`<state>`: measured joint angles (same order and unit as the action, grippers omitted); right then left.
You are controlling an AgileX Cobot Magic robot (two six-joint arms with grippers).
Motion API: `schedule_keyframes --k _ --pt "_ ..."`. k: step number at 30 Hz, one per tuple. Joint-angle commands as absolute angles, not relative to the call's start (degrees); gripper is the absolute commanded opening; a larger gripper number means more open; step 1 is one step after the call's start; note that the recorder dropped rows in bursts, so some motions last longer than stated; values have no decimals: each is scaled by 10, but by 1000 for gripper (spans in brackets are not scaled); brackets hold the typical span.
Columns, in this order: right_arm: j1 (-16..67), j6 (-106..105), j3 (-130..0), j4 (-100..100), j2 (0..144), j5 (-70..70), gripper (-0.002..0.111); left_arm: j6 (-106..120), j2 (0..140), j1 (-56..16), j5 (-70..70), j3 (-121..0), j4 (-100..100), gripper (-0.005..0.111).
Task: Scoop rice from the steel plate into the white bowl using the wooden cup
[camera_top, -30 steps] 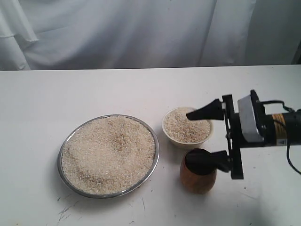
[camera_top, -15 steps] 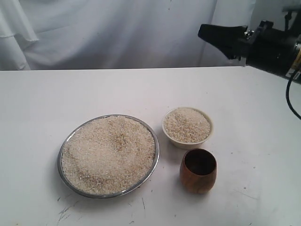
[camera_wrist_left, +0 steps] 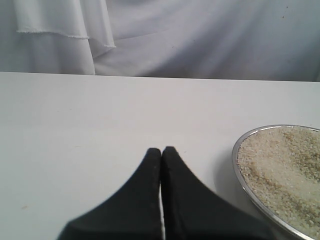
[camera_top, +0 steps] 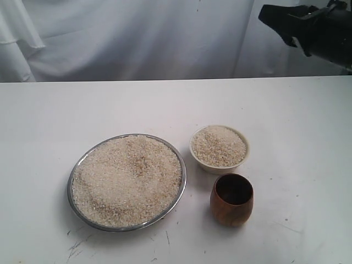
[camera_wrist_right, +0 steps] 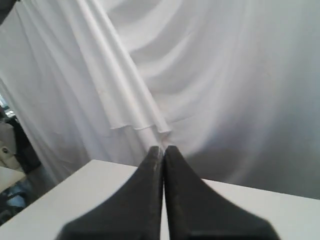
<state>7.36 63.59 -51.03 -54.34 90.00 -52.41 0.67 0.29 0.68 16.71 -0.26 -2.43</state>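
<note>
A heap of rice [camera_top: 127, 179] fills the steel plate [camera_top: 181, 190] at the centre left of the table. To its right the white bowl [camera_top: 219, 165] holds rice up to its rim. The wooden cup [camera_top: 231, 200] stands upright in front of the bowl, with a dark inside, and nothing touches it. My right gripper [camera_top: 268, 15] hangs high at the top right, far above the table, shut and holding nothing [camera_wrist_right: 163, 148]. My left gripper [camera_wrist_left: 161, 150] is shut and holds nothing, well above bare table beside the plate's rim [camera_wrist_left: 239, 172]; it is out of the exterior view.
A white cloth curtain [camera_top: 137, 38] hangs behind the table's far edge. The white tabletop [camera_top: 82, 110] has a few dark scuff marks near its front edge [camera_top: 77, 245].
My right gripper was open beside the wooden cup a second ago. It has let go, risen up and back to the top right, and is now shut. The cup stays upright.
</note>
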Motion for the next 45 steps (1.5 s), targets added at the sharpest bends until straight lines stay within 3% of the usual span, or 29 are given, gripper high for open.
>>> schedule_keyframes --k 1,9,14,20,32,36,45 --pt "60 577 -513 -550 887 -469 0 5 0 6 163 0 -25 0" --pt "60 520 -513 -544 863 -339 0 5 0 6 163 0 -25 0" --pt "78 490 -504 -564 706 -163 0 5 0 6 163 0 -25 0" --pt "78 490 -365 -576 503 -41 0 5 0 6 163 0 -25 0" --pt "78 557 -51 -575 104 -48 0 5 0 6 163 0 -25 0" --pt "78 583 0 -575 3 -48 0 5 0 6 163 0 -25 0" --pt "80 586 0 -558 0 0 0 5 0 6 163 0 -25 0"
